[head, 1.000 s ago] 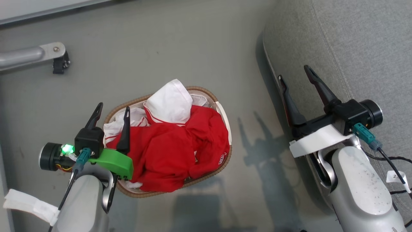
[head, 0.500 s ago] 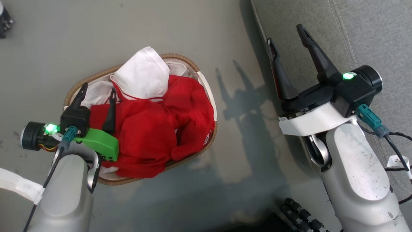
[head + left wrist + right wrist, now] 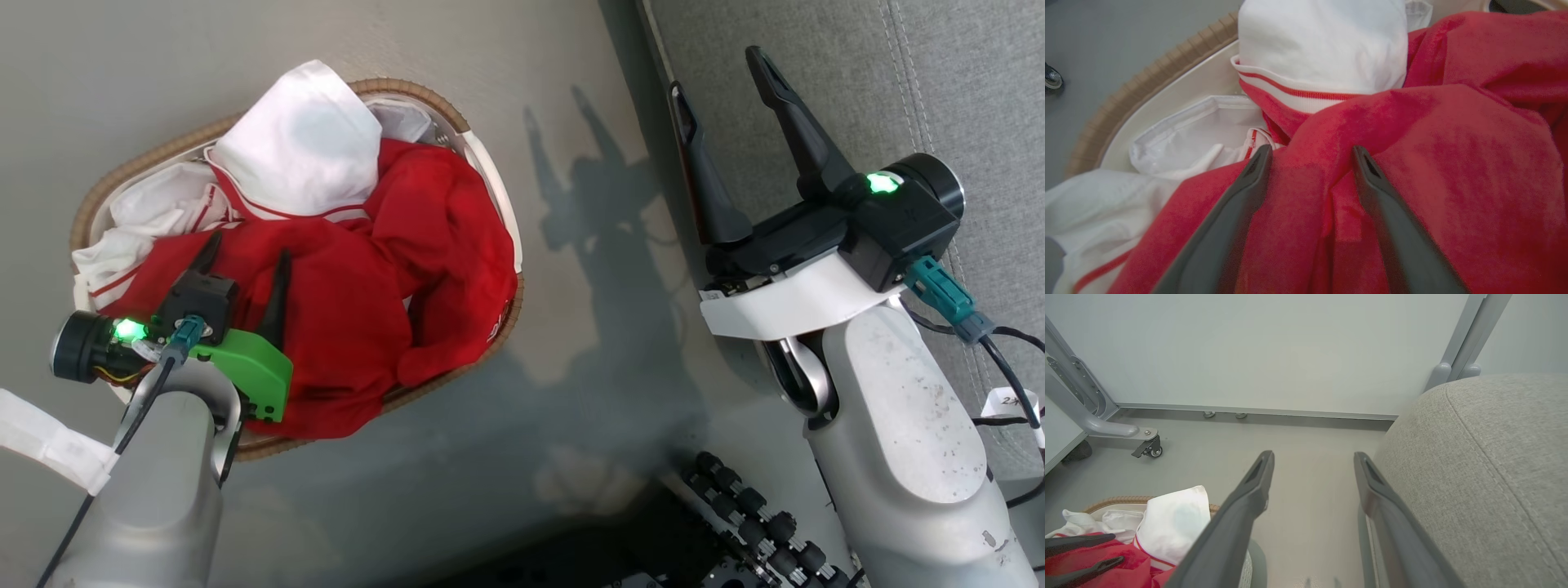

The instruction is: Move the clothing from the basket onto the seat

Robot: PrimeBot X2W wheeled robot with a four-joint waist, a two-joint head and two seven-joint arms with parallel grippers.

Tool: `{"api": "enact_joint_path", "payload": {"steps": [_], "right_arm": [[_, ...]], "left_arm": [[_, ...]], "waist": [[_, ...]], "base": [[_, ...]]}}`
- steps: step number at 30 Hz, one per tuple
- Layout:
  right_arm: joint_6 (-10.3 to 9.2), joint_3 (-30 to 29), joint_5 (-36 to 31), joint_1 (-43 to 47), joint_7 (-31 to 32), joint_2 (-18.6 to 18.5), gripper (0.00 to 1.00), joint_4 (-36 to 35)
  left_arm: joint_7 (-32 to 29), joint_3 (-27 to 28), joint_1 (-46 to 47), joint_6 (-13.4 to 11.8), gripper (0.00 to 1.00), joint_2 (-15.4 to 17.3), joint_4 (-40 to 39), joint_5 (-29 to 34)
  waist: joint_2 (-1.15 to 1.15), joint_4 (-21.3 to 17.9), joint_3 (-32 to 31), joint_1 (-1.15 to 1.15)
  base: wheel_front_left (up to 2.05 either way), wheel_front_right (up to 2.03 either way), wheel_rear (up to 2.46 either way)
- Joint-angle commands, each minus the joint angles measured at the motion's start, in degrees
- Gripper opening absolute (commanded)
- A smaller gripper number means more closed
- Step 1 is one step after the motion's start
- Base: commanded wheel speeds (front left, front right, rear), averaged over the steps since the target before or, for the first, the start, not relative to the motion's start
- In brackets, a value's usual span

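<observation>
so far left, the left end effector (image 3: 249, 247) is spread wide and sitting right down on the clothing (image 3: 343, 327), with a ridge of red fabric between its two fingers. nothing pinched yet as far as I can see. the whole pile is heaped in the basket (image 3: 1155, 71) on the floor, with the white part at the far end. over on the right, the right end effector (image 3: 714, 69) is spread too, empty, hanging by the edge of the seat (image 3: 963, 82), well apart from the basket. so the left arm is clearly nearer, and I'd say it's closing on that fold next, then hauling everything rightward to the seat
</observation>
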State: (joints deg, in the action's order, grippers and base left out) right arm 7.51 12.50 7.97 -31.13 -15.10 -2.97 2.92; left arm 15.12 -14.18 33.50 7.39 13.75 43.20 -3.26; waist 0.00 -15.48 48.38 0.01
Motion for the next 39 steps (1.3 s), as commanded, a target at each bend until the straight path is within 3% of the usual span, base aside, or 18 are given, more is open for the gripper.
{"api": "enact_joint_path", "payload": {"steps": [1,15,16,17,18,19,30,39], "right_arm": [[-0.04,0.14,0.3,-0.48,-0.11,0.0,1.0,-0.29],[-0.05,1.1,1.86,-1.03,-0.11,-0.04,1.0,-0.91],[-0.04,1.12,1.92,-1.06,-0.1,-0.05,1.0,-0.83],[-0.05,1.16,2.04,-1.15,-0.11,-0.04,1.0,-0.68],[-0.04,1.16,2.1,-1.2,-0.11,-0.03,1.0,-0.54],[-0.05,1.1,2.14,-1.13,-0.1,-0.05,1.0,-0.43],[-0.04,0.44,1.66,-0.22,-0.1,-0.06,1.0,1.15],[-0.05,0.09,1.3,2.61,-0.1,-0.09,1.0,3.78]], "left_arm": [[0.05,-0.44,1.56,0.16,1.0,0.99,1.07,0.02],[-0.01,-6.3,8.21,0.25,1.0,2.6,14.53,-0.78],[0.0,-6.31,8.56,0.25,0.96,2.4,15.74,-1.14],[0.0,-6.41,9.08,0.25,0.36,2.14,16.76,-1.46],[0.01,-6.7,9.41,0.25,0.25,1.84,17.34,-1.61],[0.01,-6.39,9.87,0.25,0.0,1.48,17.97,-2.28],[0.03,-7.04,7.96,0.16,0.0,-0.22,13.35,-4.38],[0.05,-6.27,2.02,0.15,0.0,-2.55,8.08,-5.64]], "waist": [[0.0,-0.51,0.87,-0.01],[0.0,-1.17,2.96,-0.01],[0.0,-1.18,2.93,-0.01],[0.0,-1.19,2.83,-0.01],[0.0,-1.19,2.69,-0.01],[0.0,-1.12,2.41,-0.01],[0.0,0.55,-3.67,-0.01],[0.0,2.61,-12.65,-0.01]], "base": [[0.0,0.0,0.0],[0.0,0.0,0.0],[0.0,0.0,0.0],[0.0,0.0,0.0],[0.0,0.0,0.0],[0.0,0.0,0.0],[0.0,0.0,0.0],[0.0,0.0,0.0]]}}
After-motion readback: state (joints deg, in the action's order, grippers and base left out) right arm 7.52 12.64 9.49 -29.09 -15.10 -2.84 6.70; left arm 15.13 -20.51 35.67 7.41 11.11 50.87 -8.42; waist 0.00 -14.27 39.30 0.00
